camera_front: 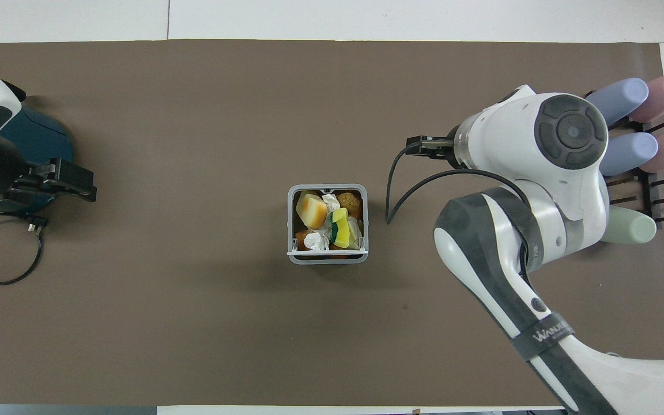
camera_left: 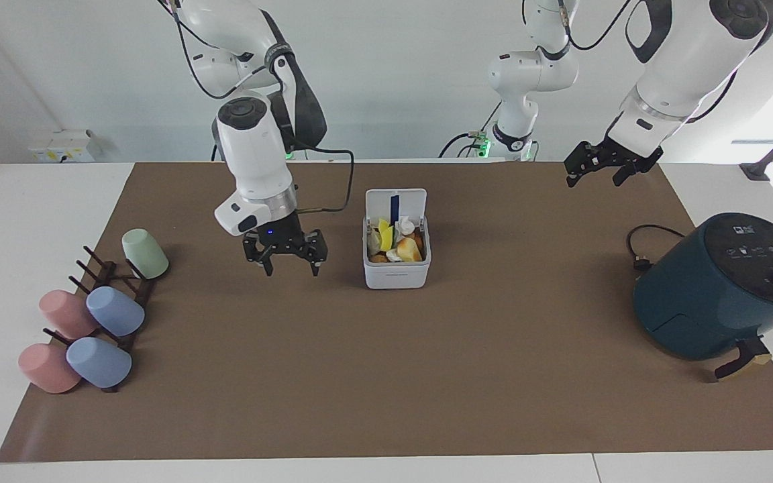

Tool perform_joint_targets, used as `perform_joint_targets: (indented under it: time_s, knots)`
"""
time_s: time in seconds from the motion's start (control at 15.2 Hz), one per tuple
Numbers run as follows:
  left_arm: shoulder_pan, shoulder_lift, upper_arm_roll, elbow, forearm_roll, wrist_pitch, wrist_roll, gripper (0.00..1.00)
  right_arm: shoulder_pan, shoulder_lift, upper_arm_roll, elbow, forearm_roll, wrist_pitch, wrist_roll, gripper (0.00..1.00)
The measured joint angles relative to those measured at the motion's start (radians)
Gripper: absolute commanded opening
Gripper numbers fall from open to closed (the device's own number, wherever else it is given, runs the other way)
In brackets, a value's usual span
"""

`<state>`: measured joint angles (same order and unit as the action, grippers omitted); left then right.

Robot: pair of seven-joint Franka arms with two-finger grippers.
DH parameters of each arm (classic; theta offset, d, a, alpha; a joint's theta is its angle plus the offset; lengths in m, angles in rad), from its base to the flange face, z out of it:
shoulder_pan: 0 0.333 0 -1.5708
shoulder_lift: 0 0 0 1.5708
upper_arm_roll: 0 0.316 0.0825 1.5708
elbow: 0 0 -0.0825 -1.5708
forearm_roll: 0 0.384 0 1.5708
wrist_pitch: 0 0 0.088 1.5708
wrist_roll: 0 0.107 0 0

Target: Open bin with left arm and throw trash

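At mid-counter we list the bin (camera_left: 396,258), a small white box standing on the brown mat (camera_left: 386,376) with its hinged lid (camera_left: 396,200) upright at the edge nearer the robots. Contents: the trash (camera_left: 394,243), a heap of food scraps with a piece of bread, a yellow slice with green rind, some brown pieces and a few white wads, filling the bin nearly to the rim.

Right tool (camera_left: 286,255): fingers apart, holding nothing, hanging over bare mat between the bin and the cup rack (camera_left: 108,288) toward the right arm's end. Left tool (camera_left: 611,164): fingers apart, holding nothing, raised over the mat's edge near the dark-teal air fryer (camera_left: 722,288), waiting.

Remaining stock: five pastel cups (camera_front: 626,124) on the rack; a black cord (camera_left: 648,245) coiled beside the fryer.

We judge the throwing step done, since no loose trash lies on the mat that we can see.

Risks from here:
- The heap sits high; if the lid is shut, a wad may jam the hinge or be pushed out over the rim.
- The bin is light, so a sideways nudge from either tool could slide or tip it.
- The right arm hangs over the rack; a careless swing could knock a cup loose.
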<state>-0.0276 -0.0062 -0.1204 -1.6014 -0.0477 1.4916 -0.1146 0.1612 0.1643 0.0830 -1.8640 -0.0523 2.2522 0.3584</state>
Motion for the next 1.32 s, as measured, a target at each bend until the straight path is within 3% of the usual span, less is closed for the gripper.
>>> perform_joint_targets:
  time_s: [0.33, 0.66, 0.99, 1.32]
  knots:
    - [0.000, 0.000, -0.002, 0.000, 0.014, 0.001, 0.000, 1.00, -0.107, -0.057, 0.000, 0.005, -0.007, -0.082, -0.122, 1.00]
    - [0.000, 0.000, -0.009, 0.000, 0.017, 0.004, 0.000, 1.00, -0.122, -0.125, 0.000, 0.077, -0.007, -0.289, -0.191, 1.00]
    - [0.000, 0.000, -0.010, -0.001, 0.019, 0.004, 0.000, 1.00, -0.136, -0.131, 0.000, 0.203, -0.007, -0.495, -0.197, 1.00]
    - [0.001, 0.000, -0.009, -0.001, 0.020, 0.019, 0.000, 1.00, -0.171, -0.131, 0.000, 0.245, 0.016, -0.608, -0.198, 1.00]
